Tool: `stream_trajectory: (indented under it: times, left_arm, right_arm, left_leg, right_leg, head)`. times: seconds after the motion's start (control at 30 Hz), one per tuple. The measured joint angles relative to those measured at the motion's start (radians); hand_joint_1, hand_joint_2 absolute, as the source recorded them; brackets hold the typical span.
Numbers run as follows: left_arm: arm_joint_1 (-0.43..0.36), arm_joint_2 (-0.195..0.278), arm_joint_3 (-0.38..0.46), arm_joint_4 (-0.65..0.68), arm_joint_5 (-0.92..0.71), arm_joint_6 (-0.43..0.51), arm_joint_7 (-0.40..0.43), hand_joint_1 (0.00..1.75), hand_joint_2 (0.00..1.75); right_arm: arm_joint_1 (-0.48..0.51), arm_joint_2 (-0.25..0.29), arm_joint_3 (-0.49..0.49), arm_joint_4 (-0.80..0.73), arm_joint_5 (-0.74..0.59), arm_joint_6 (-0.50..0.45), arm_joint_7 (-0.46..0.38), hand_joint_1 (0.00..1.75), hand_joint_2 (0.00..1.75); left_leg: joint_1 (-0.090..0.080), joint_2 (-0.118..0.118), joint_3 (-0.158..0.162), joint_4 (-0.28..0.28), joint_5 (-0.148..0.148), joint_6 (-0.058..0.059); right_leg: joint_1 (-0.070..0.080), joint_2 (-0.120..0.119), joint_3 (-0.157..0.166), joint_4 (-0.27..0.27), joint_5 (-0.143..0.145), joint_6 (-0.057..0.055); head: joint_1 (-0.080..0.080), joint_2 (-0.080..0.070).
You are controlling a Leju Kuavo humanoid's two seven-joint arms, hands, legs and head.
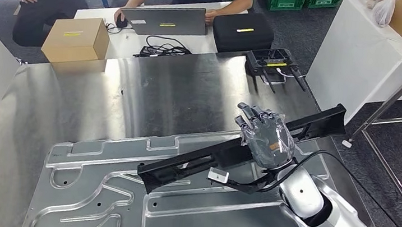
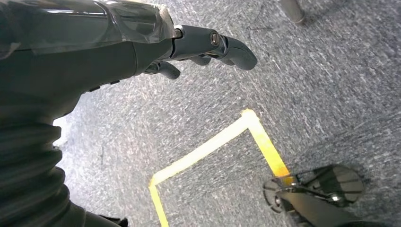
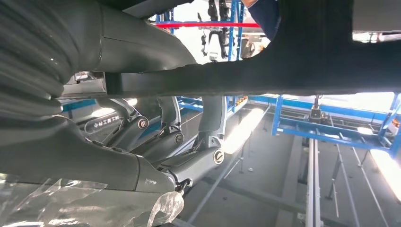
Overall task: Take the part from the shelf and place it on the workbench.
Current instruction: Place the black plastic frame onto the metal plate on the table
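1. My right hand [image 1: 266,138] is wrapped around a long black part [image 1: 228,153], fingers curled over its top near the middle. In the right wrist view my fingers [image 3: 208,123] hook over the dark bar [image 3: 265,78], so I judge the hold to be firm.
2. My left hand [image 2: 142,52] hangs at my side over grey carpet with yellow floor tape [image 2: 213,144]. Its fingers are loosely bent and it holds nothing.
3. The part lies at a slant above a large stamped metal panel [image 1: 121,206], which rests on the steel table [image 1: 150,91]. One end reaches toward the table's right edge, the other points toward me and to my left. I cannot tell whether the part already touches the panel or is just above it.
4. I judge this to be the placing step: the part is off the shelf and over the table. Next I need to lower it level until it rests, then spread my fingers and lift clear without dragging it.
5. Further out sit a cardboard box [image 1: 77,39], a laptop [image 1: 163,20] and a black case [image 1: 243,31], each with a small yellow label too small to read. People sit behind them.
6. The only lettering near my hand is white print on a sign in the background, seen past my fingers in the right wrist view, too blurred to read.
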Motion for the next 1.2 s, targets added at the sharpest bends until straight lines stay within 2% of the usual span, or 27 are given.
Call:
stream_trajectory:
  times: [0.03,0.07,0.1,0.13,0.2,0.23,0.27,0.3,0.4,0.47,0.53,0.57,0.6,0.63,0.7,0.73,0.77,0.8,0.83,0.9,0.93,0.97,1.03,1.07,1.1,1.13,1.2]
  left_arm:
    - [0.001,0.000,0.000,0.000,-0.002,-0.002,0.004,0.00,1.75]
    - [0.003,0.000,0.000,0.000,-0.004,-0.003,0.008,0.00,1.75]
    - [0.004,0.000,0.000,0.000,-0.004,-0.003,0.010,0.00,1.75]
    - [0.005,0.000,-0.001,0.000,-0.005,-0.003,0.011,0.00,1.75]
    - [0.005,0.008,-0.001,0.000,-0.008,-0.003,0.013,0.00,1.75]
    - [0.004,0.012,-0.001,0.000,-0.009,-0.004,0.014,0.00,1.75]
    - [0.002,0.018,-0.001,0.000,-0.010,-0.004,0.014,0.00,1.75]
    - [0.001,0.024,-0.001,0.000,-0.010,-0.002,0.013,0.00,1.75]
    - [0.001,0.033,-0.001,0.000,-0.010,0.004,0.009,0.00,1.75]
    - [0.001,0.037,-0.002,0.000,-0.010,0.005,0.006,0.00,1.75]
    - [0.000,0.041,-0.002,0.000,-0.012,0.005,0.006,0.00,1.75]
    - [0.000,0.042,-0.002,0.000,-0.013,0.005,0.007,0.00,1.75]
    - [0.001,0.043,-0.002,0.000,-0.015,0.006,0.007,0.00,1.75]
    - [0.001,0.043,-0.002,0.000,-0.016,0.006,0.008,0.00,1.75]
    - [0.001,0.048,-0.002,0.000,-0.019,0.011,0.017,0.00,1.75]
    - [0.000,0.053,-0.002,0.000,-0.020,0.014,0.026,0.00,1.75]
    - [-0.001,0.060,-0.002,0.000,-0.022,0.017,0.036,0.00,1.75]
    - [-0.001,0.067,-0.003,0.000,-0.022,0.019,0.045,0.00,1.75]
    - [-0.001,0.071,-0.003,-0.001,-0.020,0.021,0.052,0.00,1.75]
    - [0.001,0.080,-0.003,-0.001,-0.015,0.022,0.058,0.00,1.75]
    - [0.001,0.083,-0.003,-0.001,-0.015,0.022,0.059,0.00,1.75]
    - [0.000,0.085,-0.003,-0.001,-0.017,0.020,0.059,0.00,1.75]
    - [-0.001,0.086,-0.003,-0.001,-0.022,0.015,0.059,0.00,1.75]
    - [-0.001,0.086,-0.003,-0.001,-0.025,0.011,0.059,0.00,1.75]
    - [0.000,0.086,-0.004,-0.002,-0.027,0.008,0.059,0.00,1.75]
    - [0.000,0.087,-0.004,-0.002,-0.028,0.007,0.059,0.00,1.75]
    - [-0.001,0.091,-0.004,-0.002,-0.029,0.006,0.059,0.00,1.75]
  right_arm:
    - [0.003,0.000,0.000,0.002,0.002,0.002,-0.001,1.75,1.75]
    - [0.007,0.000,0.001,0.003,0.004,0.005,-0.001,1.75,1.75]
    - [0.012,0.000,0.001,0.004,0.005,0.007,-0.001,1.75,1.75]
    - [0.015,0.000,0.001,0.004,0.007,0.008,-0.001,1.75,1.75]
    - [0.018,0.000,-0.001,0.004,0.012,0.010,0.001,1.75,1.75]
    - [0.018,0.000,-0.002,0.004,0.015,0.010,0.002,1.75,1.75]
    - [0.020,-0.001,-0.003,0.004,0.018,0.010,0.003,1.75,1.75]
    - [0.023,-0.001,-0.004,0.004,0.020,0.010,0.004,1.75,1.75]
    - [0.033,-0.002,-0.005,0.004,0.027,0.008,0.004,1.75,1.75]
    - [0.036,-0.002,-0.006,0.004,0.030,0.007,0.005,1.75,1.75]
    - [0.048,-0.002,-0.007,0.004,0.034,0.005,0.007,0.87,0.87]
    - [0.058,-0.003,-0.007,0.004,0.035,0.004,0.007,0.44,0.44]
    - [0.068,-0.003,-0.007,0.004,0.037,0.004,0.008,0.00,0.00]
    - [0.075,-0.003,-0.008,0.004,0.038,0.004,0.008,0.00,0.00]
    - [0.085,-0.003,-0.009,0.003,0.041,0.003,0.008,0.00,0.00]
    - [0.089,-0.003,-0.012,0.003,0.043,0.001,0.008,0.00,0.00]
    - [0.094,-0.003,-0.015,0.003,0.045,-0.001,0.008,0.00,0.00]
    - [0.100,-0.003,-0.019,0.003,0.046,-0.003,0.008,0.00,0.00]
    - [0.104,-0.002,-0.021,0.003,0.046,-0.005,0.008,0.00,0.00]
    - [0.111,-0.002,-0.024,0.004,0.045,-0.008,0.008,0.00,0.00]
    - [0.113,-0.002,-0.026,0.004,0.042,-0.009,0.007,0.00,0.00]
    - [0.115,-0.001,-0.029,0.004,0.036,-0.010,0.005,0.00,0.00]
    - [0.122,0.002,-0.034,0.004,0.011,-0.011,-0.006,0.00,0.00]
    - [0.128,0.004,-0.034,0.004,-0.005,-0.007,-0.014,0.00,0.00]
    - [0.135,0.006,-0.034,0.003,-0.021,0.000,-0.022,0.00,0.00]
    - [0.140,0.009,-0.034,0.003,-0.037,0.008,-0.028,0.00,0.00]
    - [0.144,0.015,-0.034,0.001,-0.073,0.034,-0.037,0.00,0.00]
  left_leg:
    - [0.002,0.000,-0.035,0.064,-0.021,-0.002]
    - [0.002,0.000,-0.059,0.101,-0.027,-0.002]
    - [0.001,0.001,-0.066,0.102,-0.015,0.002]
    - [-0.002,0.001,-0.052,0.062,0.014,0.011]
    - [-0.016,0.001,0.008,-0.080,0.086,0.044]
    - [-0.023,0.005,0.035,-0.141,0.111,0.058]
    - [-0.030,0.009,0.052,-0.177,0.124,0.066]
    - [-0.035,0.012,0.058,-0.191,0.126,0.068]
    - [-0.031,0.015,0.073,-0.215,0.136,0.059]
    - [-0.022,0.016,0.085,-0.231,0.144,0.055]
    - [-0.017,0.015,0.087,-0.232,0.144,0.056]
    - [-0.014,0.015,0.087,-0.232,0.143,0.056]
    - [-0.010,0.014,0.088,-0.231,0.143,0.054]
    - [-0.005,0.013,0.088,-0.229,0.141,0.050]
    - [0.006,0.011,0.087,-0.215,0.130,0.033]
    - [0.008,0.010,0.083,-0.201,0.120,0.023]
    - [0.008,0.009,0.079,-0.190,0.112,0.015]
    - [0.007,0.008,0.076,-0.184,0.107,0.011]
    - [0.007,0.008,0.075,-0.181,0.105,0.010]
    - [0.010,0.007,0.073,-0.170,0.098,0.008]
    - [0.011,0.008,0.063,-0.144,0.081,0.004]
    - [0.012,0.008,0.042,-0.096,0.055,-0.002]
    - [0.012,0.009,-0.023,0.041,-0.008,-0.008]
    - [0.012,0.008,-0.053,0.099,-0.026,-0.007]
    - [0.009,0.008,-0.070,0.127,-0.028,-0.002]
    - [0.006,0.008,-0.070,0.117,-0.012,0.006]
    - [-0.009,0.007,-0.015,-0.009,0.057,0.037]
  right_leg:
    - [0.001,-0.001,0.000,0.000,-0.001,-0.002]
    - [0.004,-0.001,0.002,0.000,-0.002,-0.003]
    - [0.007,-0.001,0.003,0.000,-0.004,-0.004]
    - [0.011,-0.001,0.006,0.000,-0.005,-0.006]
    - [0.019,-0.001,0.013,-0.002,-0.008,-0.008]
    - [0.022,0.000,0.016,-0.003,-0.009,-0.009]
    - [0.021,0.001,0.018,-0.005,-0.010,-0.008]
    - [0.020,0.001,0.018,-0.006,-0.010,-0.007]
    - [0.018,0.000,0.018,0.002,-0.019,0.003]
    - [0.021,-0.001,-0.011,0.072,-0.062,0.011]
    - [0.018,-0.001,-0.075,0.206,-0.125,0.018]
    - [0.015,-0.001,-0.102,0.258,-0.141,0.023]
    - [0.011,-0.002,-0.114,0.277,-0.138,0.028]
    - [0.006,-0.002,-0.104,0.253,-0.115,0.034]
    - [-0.006,-0.003,-0.038,0.119,-0.050,0.053]
    - [-0.010,-0.001,-0.009,0.061,-0.029,0.054]
    - [-0.013,0.002,0.008,0.025,-0.019,0.051]
    - [-0.013,0.005,0.012,0.015,-0.021,0.043]
    - [-0.012,0.007,0.011,0.016,-0.020,0.031]
    - [-0.011,0.006,0.010,0.017,-0.020,0.018]
    - [-0.012,0.006,0.010,0.016,-0.019,0.013]
    - [-0.011,0.005,0.010,0.016,-0.018,0.010]
    - [-0.008,0.003,0.010,0.016,-0.018,0.008]
    - [-0.005,0.003,0.010,0.016,-0.019,0.008]
    - [-0.001,0.003,0.010,0.016,-0.020,0.007]
    - [0.004,0.003,0.011,0.016,-0.020,0.006]
    - [0.011,0.004,0.016,0.013,-0.021,0.003]
  head:
    - [0.000,0.000]
    - [0.000,0.000]
    - [0.000,0.000]
    - [0.000,0.000]
    - [0.000,0.000]
    - [0.001,0.000]
    - [0.001,0.000]
    - [0.001,0.000]
    - [0.001,0.000]
    - [0.001,0.000]
    - [0.001,0.000]
    - [0.001,0.000]
    - [0.001,0.000]
    - [0.001,0.000]
    - [0.002,0.000]
    - [0.001,0.000]
    - [0.001,0.000]
    - [0.001,0.000]
    - [0.000,0.000]
    - [0.000,0.000]
    - [0.000,0.000]
    - [0.000,0.000]
    - [0.000,0.000]
    - [0.000,0.000]
    - [0.000,0.000]
    - [0.000,0.000]
    - [0.000,0.000]
